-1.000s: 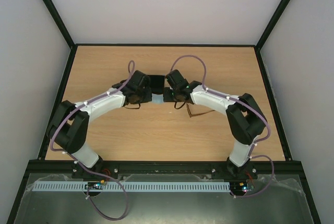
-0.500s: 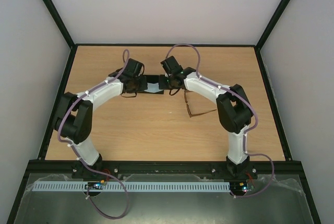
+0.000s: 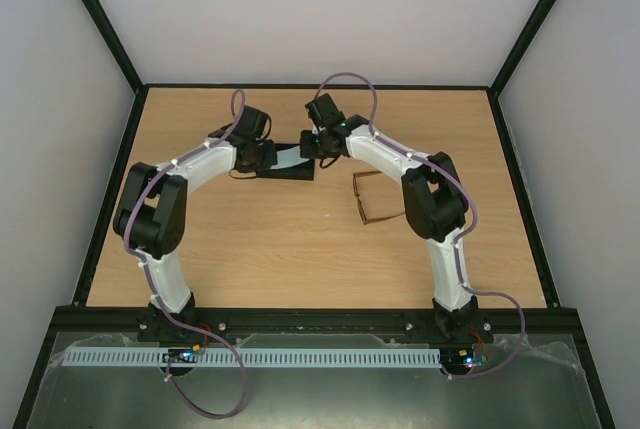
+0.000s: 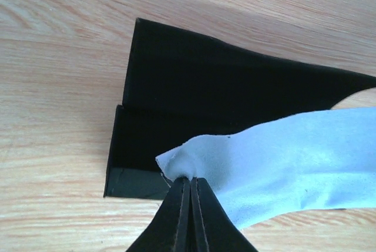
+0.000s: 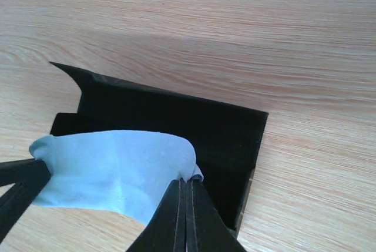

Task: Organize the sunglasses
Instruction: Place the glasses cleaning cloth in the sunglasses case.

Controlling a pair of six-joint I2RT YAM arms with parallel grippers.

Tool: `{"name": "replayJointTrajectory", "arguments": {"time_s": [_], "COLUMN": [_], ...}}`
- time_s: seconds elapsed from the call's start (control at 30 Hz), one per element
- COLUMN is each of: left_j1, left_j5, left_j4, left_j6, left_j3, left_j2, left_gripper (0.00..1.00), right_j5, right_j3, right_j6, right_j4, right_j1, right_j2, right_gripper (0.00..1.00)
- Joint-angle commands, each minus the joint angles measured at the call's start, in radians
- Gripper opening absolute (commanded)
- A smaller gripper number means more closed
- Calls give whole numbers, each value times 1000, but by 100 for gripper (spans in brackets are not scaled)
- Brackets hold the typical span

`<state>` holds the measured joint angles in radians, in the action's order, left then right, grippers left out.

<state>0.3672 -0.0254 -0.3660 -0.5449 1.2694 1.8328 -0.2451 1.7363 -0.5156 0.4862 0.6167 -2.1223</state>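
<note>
The table (image 3: 250, 249) is light wood with thin wavy lines. It is flat and smooth, with a black edge. Plain pale walls (image 3: 300, 9) stand around it. At the far middle lies a black case (image 4: 194, 87), long and flat with sharp corners, folded open. A soft light blue cloth (image 4: 282, 158) is stretched above it. The left gripper (image 4: 191, 182) is pinched tight on one end of the cloth. The right gripper (image 5: 185, 184) is pinched tight on the other end. The sunglasses (image 3: 365, 199), thin and brown, lie on the table, right of the case and nearer, apart from it.
</note>
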Motion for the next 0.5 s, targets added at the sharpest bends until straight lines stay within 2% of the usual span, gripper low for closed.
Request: {"name": "replayJointTrajectory", "arguments": {"time_s": [0.0,0.47], "left_j1": [-19,-48], "left_j5": [2,10], "left_j4": [-7,-3], "left_j6": [14,26], "left_j3": [53,109], "left_j2": [44,115], "left_gripper": [2,2], "right_j5": [-16,-38], "right_j3": [52,138], "right_j6": [17,18], "right_j4": [50,68], "right_j1": [-17,-31], "right_j2": [-44,-125], "right_gripper": [1,1]}}
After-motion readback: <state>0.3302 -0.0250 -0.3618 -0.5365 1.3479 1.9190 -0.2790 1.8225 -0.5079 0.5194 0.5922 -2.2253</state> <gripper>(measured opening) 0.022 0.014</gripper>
